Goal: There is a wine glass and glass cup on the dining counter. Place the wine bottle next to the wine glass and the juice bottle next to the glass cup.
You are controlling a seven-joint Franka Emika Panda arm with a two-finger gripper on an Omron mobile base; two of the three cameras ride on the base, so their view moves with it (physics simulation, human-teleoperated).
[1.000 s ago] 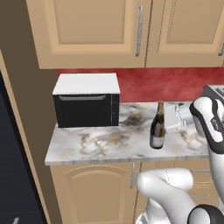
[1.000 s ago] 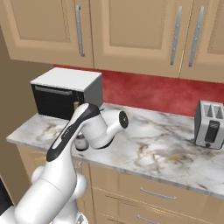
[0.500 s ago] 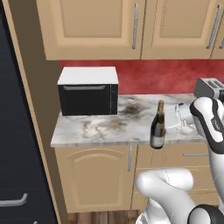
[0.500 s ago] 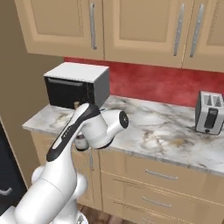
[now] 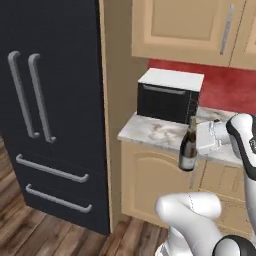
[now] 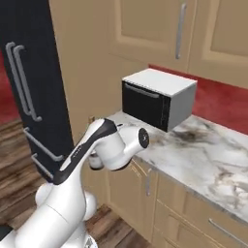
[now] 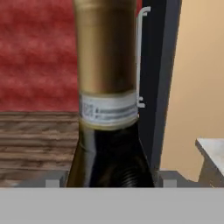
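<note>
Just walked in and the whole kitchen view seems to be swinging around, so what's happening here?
The white robot arm is carrying a slim dark glass wine bottle with a gold-tan top, held upright in its claw off the front edge of the marble counter. The base has been driving, so the view has swung away from the counter, and a black fridge has come into view. A black-and-white microwave sits on the counter behind. The bottle has not been set down yet.
</note>
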